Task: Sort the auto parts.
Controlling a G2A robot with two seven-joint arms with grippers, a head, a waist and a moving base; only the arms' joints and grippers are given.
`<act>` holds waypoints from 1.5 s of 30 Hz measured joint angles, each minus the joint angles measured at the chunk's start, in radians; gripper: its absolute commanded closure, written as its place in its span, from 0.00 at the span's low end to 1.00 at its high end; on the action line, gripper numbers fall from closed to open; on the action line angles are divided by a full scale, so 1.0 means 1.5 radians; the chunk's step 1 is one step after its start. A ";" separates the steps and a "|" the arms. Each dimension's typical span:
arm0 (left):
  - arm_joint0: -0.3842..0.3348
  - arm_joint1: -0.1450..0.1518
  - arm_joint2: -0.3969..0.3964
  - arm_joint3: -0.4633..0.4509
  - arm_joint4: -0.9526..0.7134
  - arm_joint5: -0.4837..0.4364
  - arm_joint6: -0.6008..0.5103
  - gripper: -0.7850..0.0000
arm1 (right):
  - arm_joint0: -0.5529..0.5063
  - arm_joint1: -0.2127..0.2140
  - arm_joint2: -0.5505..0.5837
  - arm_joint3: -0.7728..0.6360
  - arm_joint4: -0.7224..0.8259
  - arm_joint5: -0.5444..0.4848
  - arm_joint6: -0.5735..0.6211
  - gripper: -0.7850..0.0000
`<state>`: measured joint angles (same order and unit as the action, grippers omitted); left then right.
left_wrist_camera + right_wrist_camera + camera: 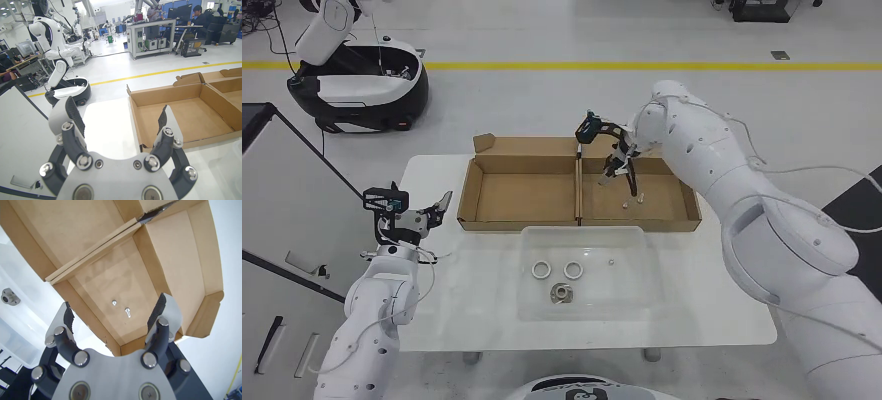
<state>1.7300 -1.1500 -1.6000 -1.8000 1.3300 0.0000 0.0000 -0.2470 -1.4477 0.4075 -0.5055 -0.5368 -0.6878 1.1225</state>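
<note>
Right fingers (157,311) wide open, empty, over right half of brown cardboard box (170,266); two small silver bolts (127,312) just under them. White plastic rings (540,269), grey metal flange (561,293) in clear plastic tub (582,229), back toward robot from these fingers. Left fingers (75,115) wide open too, other side of tub.

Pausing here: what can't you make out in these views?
- Small part in clear bin, top view: too small to identify.
- Clear bin, right wrist view: cut off by the edge beyond the flanged part.
- Front wall of left compartment, left wrist view: partly behind left gripper.
</note>
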 measured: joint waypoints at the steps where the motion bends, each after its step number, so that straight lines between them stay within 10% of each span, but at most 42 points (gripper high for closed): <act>1: 0.000 0.000 0.000 0.000 0.000 0.000 0.000 0.00 | -0.002 0.007 0.004 -0.018 0.002 -0.002 0.006 0.00; 25: 0.000 0.000 0.000 0.000 0.000 0.000 0.000 0.00 | -0.058 0.355 0.002 -0.741 0.173 0.194 0.201 0.00; 33: 0.000 0.000 0.000 0.000 0.000 0.000 0.000 0.00 | -0.030 0.412 -0.056 -0.819 0.206 0.201 0.208 0.00; 45: 0.000 0.000 0.000 0.000 0.000 0.000 0.000 0.00 | -0.030 0.413 -0.057 -0.820 0.207 0.201 0.207 0.00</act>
<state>1.7300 -1.1500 -1.6000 -1.8000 1.3300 0.0000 0.0000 -0.2916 -0.8288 0.3220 -1.7348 -0.2269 -0.3866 1.4336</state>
